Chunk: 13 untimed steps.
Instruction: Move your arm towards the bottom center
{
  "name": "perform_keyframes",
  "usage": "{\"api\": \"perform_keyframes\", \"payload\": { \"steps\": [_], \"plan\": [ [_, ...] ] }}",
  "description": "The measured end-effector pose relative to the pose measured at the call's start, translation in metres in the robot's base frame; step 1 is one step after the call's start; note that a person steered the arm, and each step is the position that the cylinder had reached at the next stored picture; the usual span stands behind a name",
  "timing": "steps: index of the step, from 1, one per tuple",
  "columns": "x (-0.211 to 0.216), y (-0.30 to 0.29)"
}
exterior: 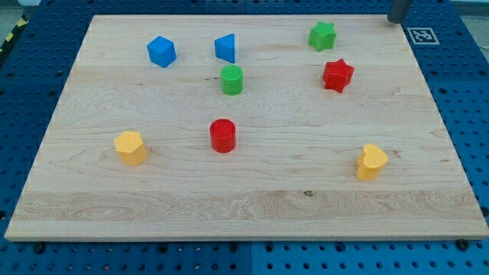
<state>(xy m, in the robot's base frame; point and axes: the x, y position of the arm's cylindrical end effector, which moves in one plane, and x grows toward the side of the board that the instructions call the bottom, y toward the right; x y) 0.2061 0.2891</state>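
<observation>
At the view's top right corner, my tip [398,21] sat just off the wooden board [252,206], well up and right of the red cylinder [222,135]; being a bare rod, it had no fingers to part or close. The bottom centre lay below that red cylinder. The green star [322,35] and red star [337,76] sat up and right of it, the yellow heart-like block [371,161] to its right. A good path, I judged, ran diagonally between red star and yellow block, touching neither
</observation>
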Motion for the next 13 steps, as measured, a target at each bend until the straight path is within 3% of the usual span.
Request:
{"api": "perform_keyframes", "payload": {
  "steps": [6, 11, 13],
  "plan": [
    [0.014, -0.002],
    [0.112, -0.055],
    [0.176, -0.068]
  ]
}}
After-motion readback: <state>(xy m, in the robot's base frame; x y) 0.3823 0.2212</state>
